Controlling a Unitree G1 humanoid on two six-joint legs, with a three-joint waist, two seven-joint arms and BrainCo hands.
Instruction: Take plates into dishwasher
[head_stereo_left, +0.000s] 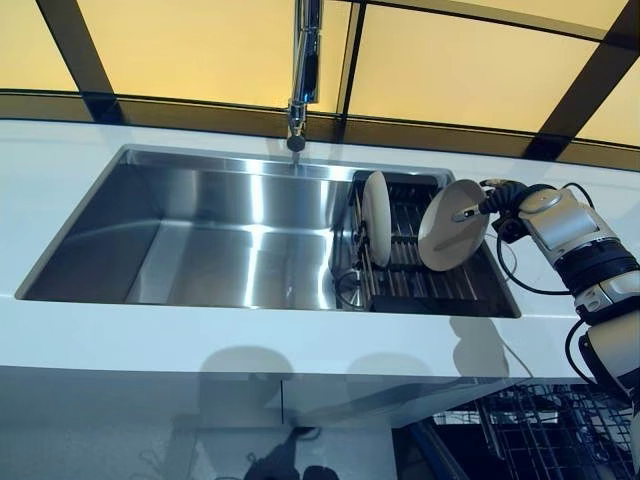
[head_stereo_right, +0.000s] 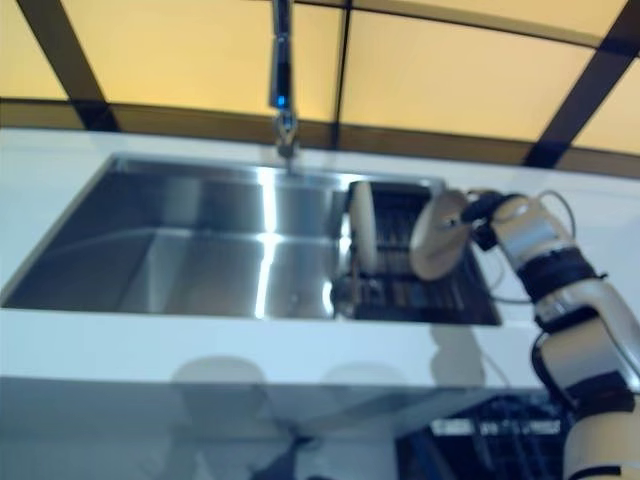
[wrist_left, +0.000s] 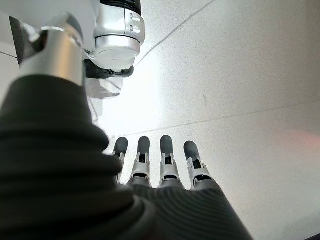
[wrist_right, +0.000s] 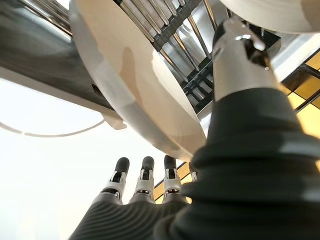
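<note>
Beside the open right hand (head_stereo_left: 497, 203), plate (head_stereo_left: 452, 226) tilts.

White counter (head_stereo_left: 60, 180) around a steel sink (head_stereo_left: 200, 240), tap (head_stereo_left: 303, 70) at the back edge. Behind, yellow-lit window panes (head_stereo_left: 190, 50) in dark frames. Pale speckled floor (wrist_left: 240, 75) below.

Two white plates (head_stereo_left: 453, 225) on edge

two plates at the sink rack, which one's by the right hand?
The right-side plate, standing in the rack by the open right hand. The other plate stands edge-on in the rack, untouched.
</note>
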